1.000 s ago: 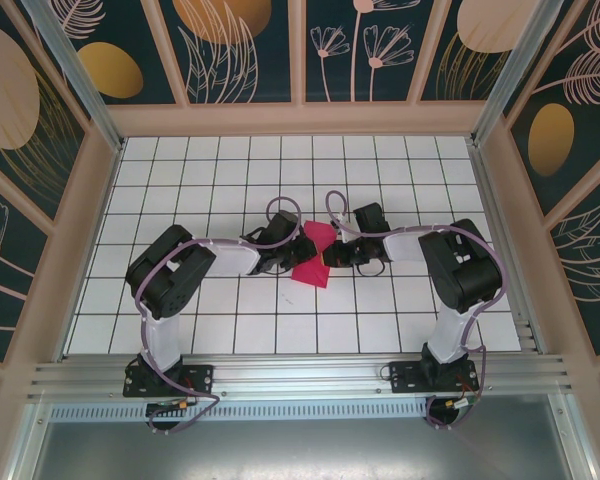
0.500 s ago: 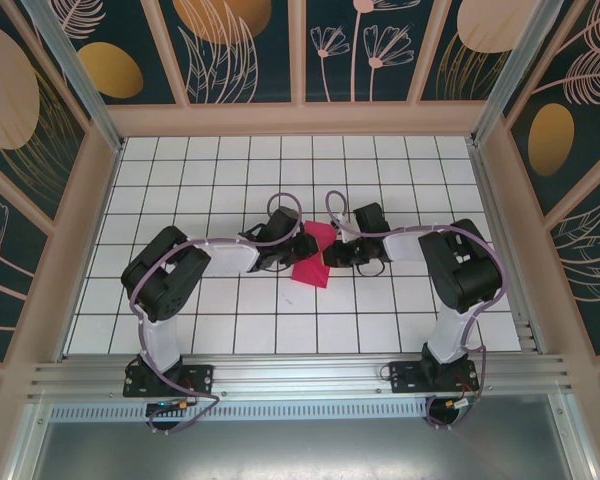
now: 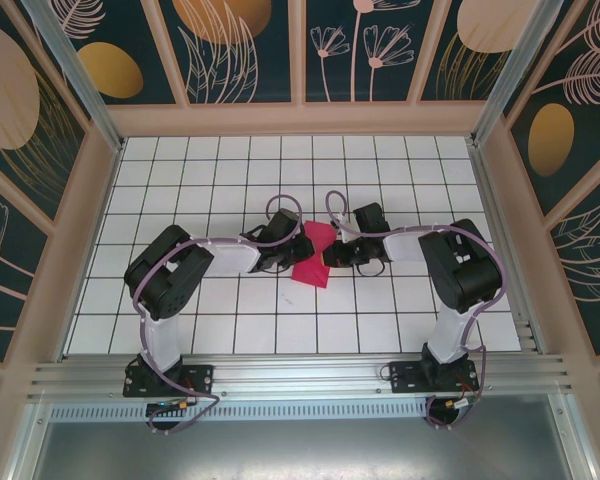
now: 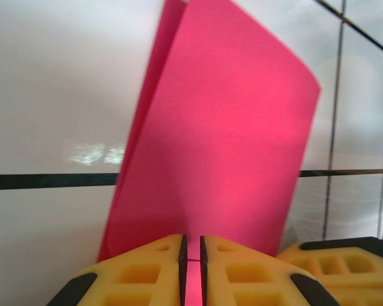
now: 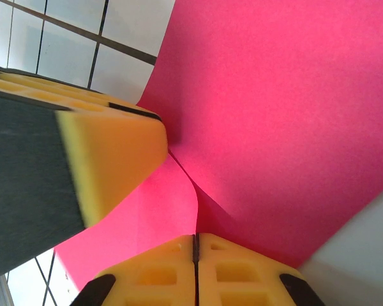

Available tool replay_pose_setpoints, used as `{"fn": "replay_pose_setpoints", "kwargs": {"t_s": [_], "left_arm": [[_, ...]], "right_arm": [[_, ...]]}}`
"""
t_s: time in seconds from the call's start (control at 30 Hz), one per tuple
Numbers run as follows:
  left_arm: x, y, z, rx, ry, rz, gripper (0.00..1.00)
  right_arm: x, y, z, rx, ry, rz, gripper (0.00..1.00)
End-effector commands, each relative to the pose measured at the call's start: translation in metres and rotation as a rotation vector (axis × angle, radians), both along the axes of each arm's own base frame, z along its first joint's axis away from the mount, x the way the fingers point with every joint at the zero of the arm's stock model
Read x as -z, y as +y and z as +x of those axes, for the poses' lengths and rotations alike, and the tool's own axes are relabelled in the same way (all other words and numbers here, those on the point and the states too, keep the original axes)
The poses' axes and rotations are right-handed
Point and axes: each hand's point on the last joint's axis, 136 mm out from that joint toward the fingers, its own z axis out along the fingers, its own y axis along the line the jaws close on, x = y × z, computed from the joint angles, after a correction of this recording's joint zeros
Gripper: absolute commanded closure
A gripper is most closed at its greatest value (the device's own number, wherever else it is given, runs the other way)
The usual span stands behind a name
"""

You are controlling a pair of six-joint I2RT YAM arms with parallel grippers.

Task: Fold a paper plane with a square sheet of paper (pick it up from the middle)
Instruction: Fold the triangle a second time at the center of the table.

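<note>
The right fingers pinch the folded pink sheet at mid-bench.

The square sheet of paper (image 3: 313, 258), doubled over into a smaller shape, is at the middle of the white tiled bench (image 3: 180, 180). Bare tiles run out on every side to the framed walls. The left fingers (image 4: 184, 245) are almost together on its edge, with pink showing in the slit between them. The right fingers (image 5: 195, 245) are clamped tight on the paper from the opposite side, just beside the left pair.
</note>
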Motion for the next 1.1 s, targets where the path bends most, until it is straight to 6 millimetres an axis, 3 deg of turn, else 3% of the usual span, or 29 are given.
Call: {"fn": "replay_pose_setpoints", "kwargs": {"t_s": [0.0, 0.13, 0.33, 0.43, 0.77, 1.07], "left_arm": [[0.02, 0.013, -0.005, -0.021, 0.029, 0.059, 0.82], [0.015, 0.011, -0.006, -0.009, 0.024, 0.049, 0.82], [-0.041, -0.002, 0.003, 0.017, -0.064, -0.045, 0.8], [-0.062, -0.007, -0.002, 0.022, -0.08, -0.109, 0.84], [-0.04, -0.016, -0.031, 0.032, 0.012, -0.175, 0.9], [0.004, -0.012, -0.036, 0.021, 0.083, -0.08, 0.9]], "right_arm": [[0.021, -0.009, -0.001, 0.022, 0.022, -0.056, 0.91], [0.021, -0.008, -0.002, 0.022, 0.023, -0.057, 0.91], [0.019, -0.006, 0.0, 0.023, 0.02, -0.052, 0.91], [0.018, -0.006, 0.002, 0.023, 0.019, -0.051, 0.91], [0.017, -0.004, 0.004, 0.023, 0.018, -0.053, 0.91], [0.022, -0.006, 0.001, 0.024, 0.028, -0.062, 0.91]]}}
